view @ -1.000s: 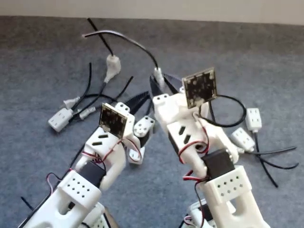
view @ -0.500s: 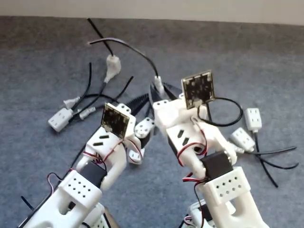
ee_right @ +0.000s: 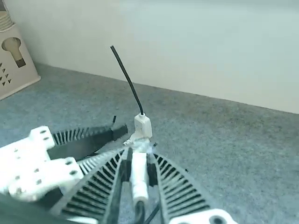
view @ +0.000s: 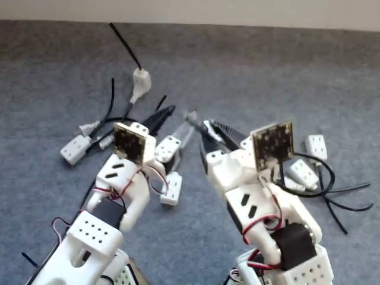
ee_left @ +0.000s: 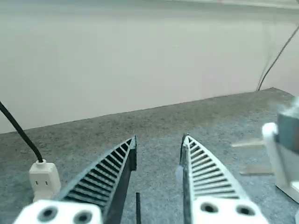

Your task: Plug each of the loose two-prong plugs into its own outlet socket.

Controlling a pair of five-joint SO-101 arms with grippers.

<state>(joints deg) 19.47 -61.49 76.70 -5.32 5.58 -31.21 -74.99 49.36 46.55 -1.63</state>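
— What has changed over the last second?
— The right arm has pulled back and swung toward its own side, carrying a two-prong plug (view: 193, 119) with it. The black cord that arched high over the grey carpet (view: 297, 71) has come down. The left arm has edged leftward.
— How does the right gripper (ee_right: 138, 156) stand?
— Its fingers are clamped on the plug's white body, whose blurred front end pokes out past the tips. It sits mid-scene above the carpet.
— And the left gripper (ee_left: 159, 140)?
— Its fingers are spread with nothing between them, near the right gripper's tips.
— The other plug?
— The second white plug (view: 141, 80) sits in an outlet socket farther out on the carpet, with a black cord at each end.
— The sockets?
— Another outlet socket (view: 75, 148) lies among cords on the left. Two more (view: 314, 147) lie by the right arm, well apart from the held plug.
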